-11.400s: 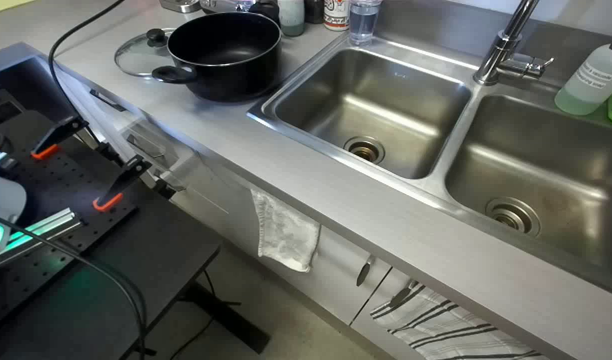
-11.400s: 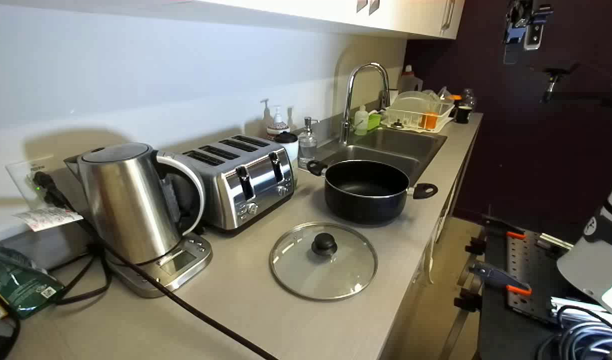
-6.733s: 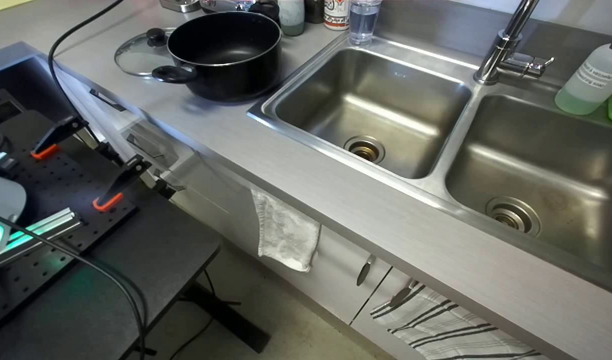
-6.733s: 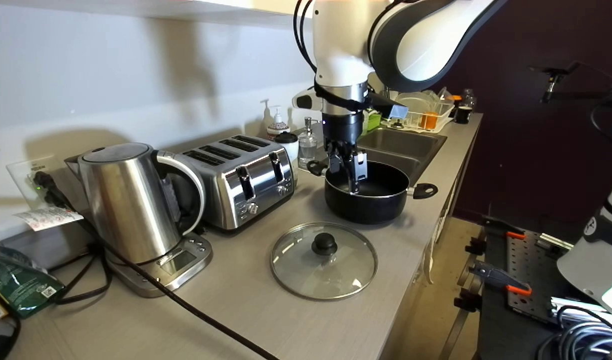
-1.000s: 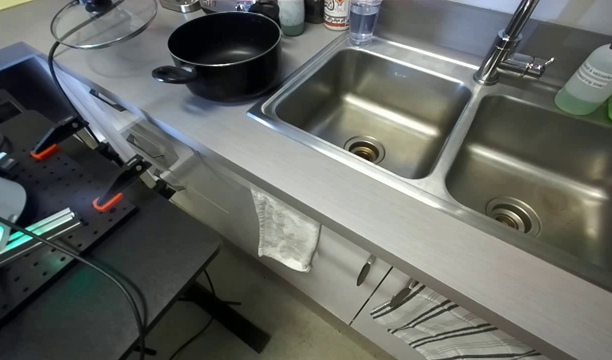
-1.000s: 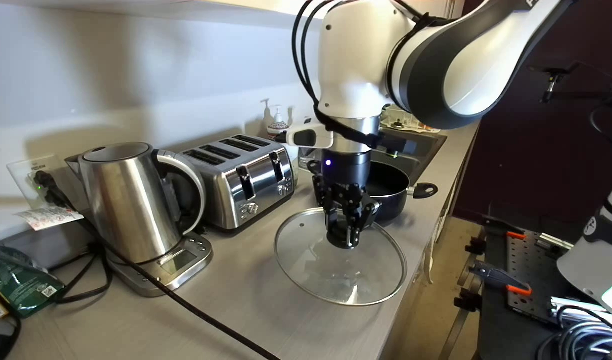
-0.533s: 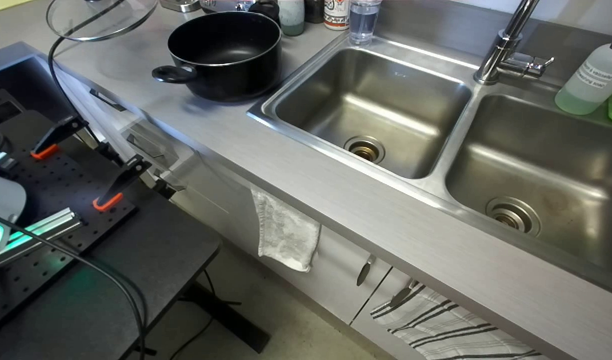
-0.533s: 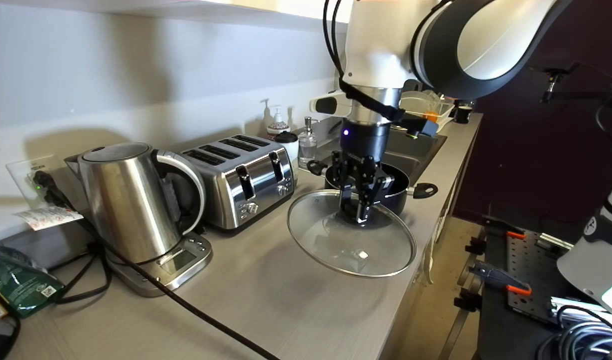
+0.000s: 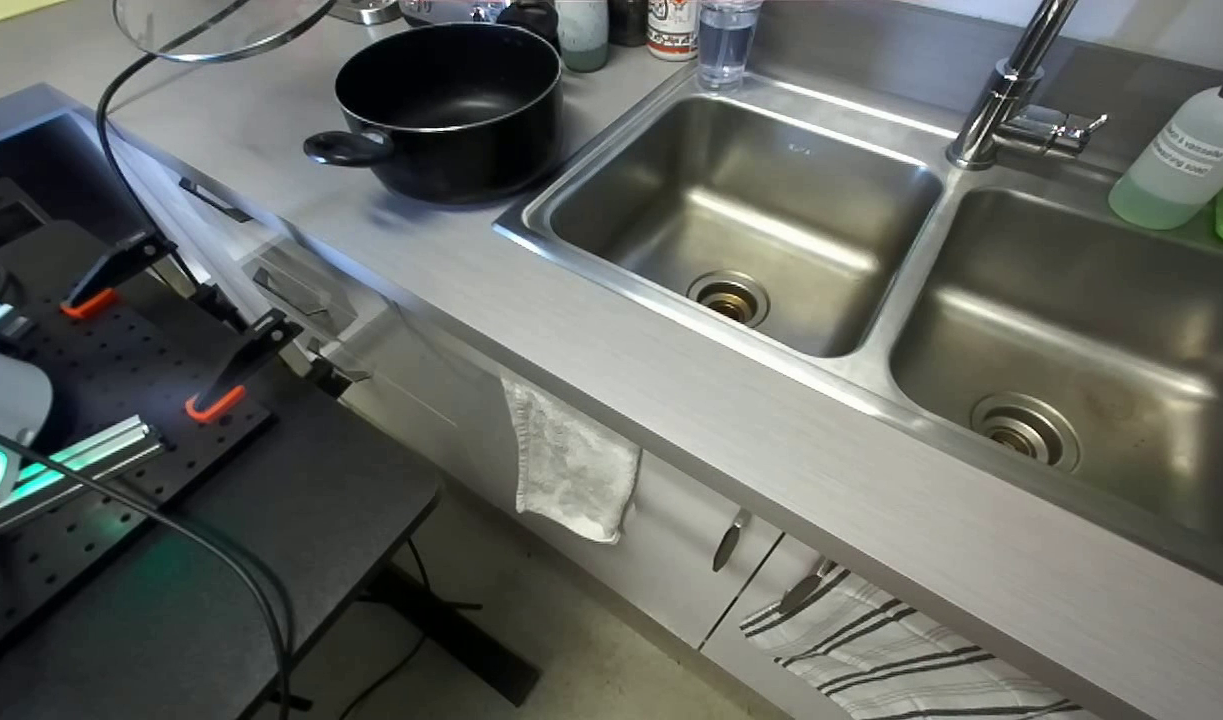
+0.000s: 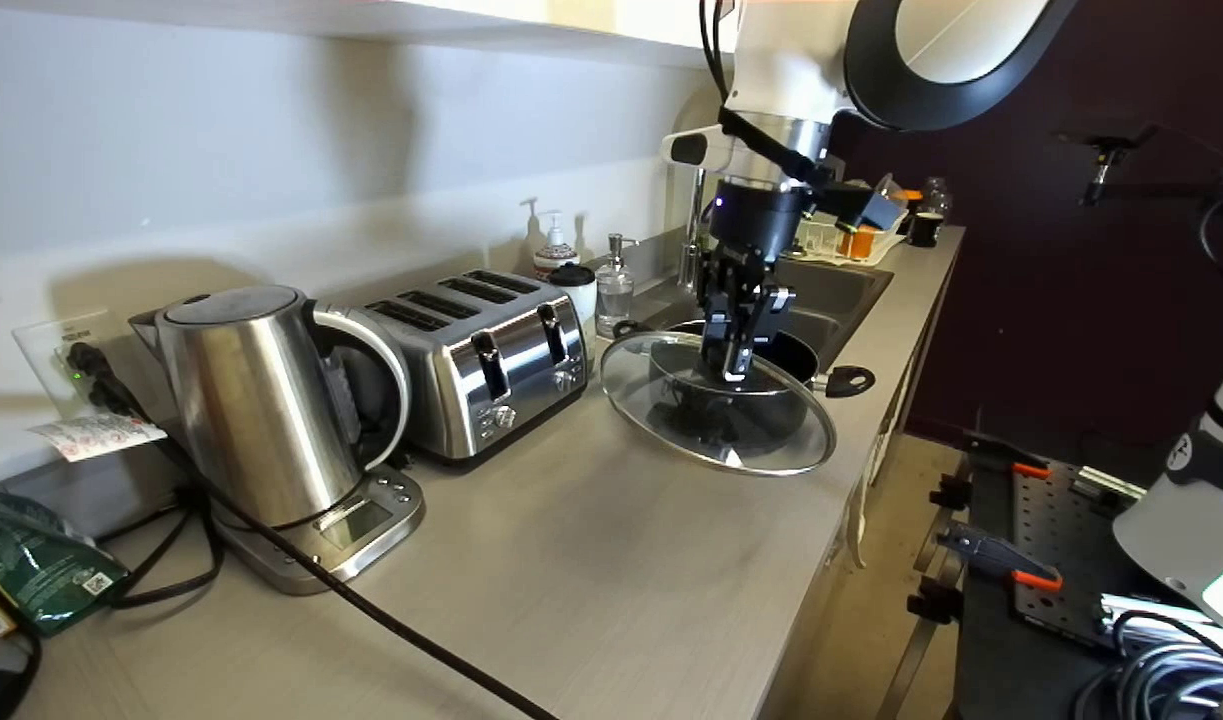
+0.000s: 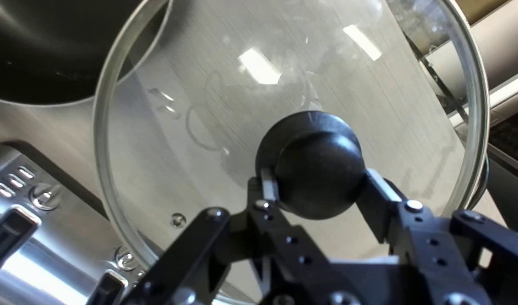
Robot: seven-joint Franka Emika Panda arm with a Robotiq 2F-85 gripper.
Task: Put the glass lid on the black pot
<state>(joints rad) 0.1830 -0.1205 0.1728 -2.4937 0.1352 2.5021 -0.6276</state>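
A single end effector is seen with its two fingers clamped on the one black knob of one glass lid. The lid is held tilted in the air above the grey surface, near one black pot. The pot, with its two side handles, is set on the surface beside one sink with two basins; its dark inside is exposed. In an exterior view, much of the pot is hidden behind the lid and the end effector; in the wrist view, the pot is overlapped at its edge by the lid. The space just beside the pot is taken up by one steel toaster with four slots. Next to the toaster, one steel kettle is placed. Beyond the toaster, two pump bottles and one black-topped cup are grouped. One black cable is stretched across the surface in front of the kettle.
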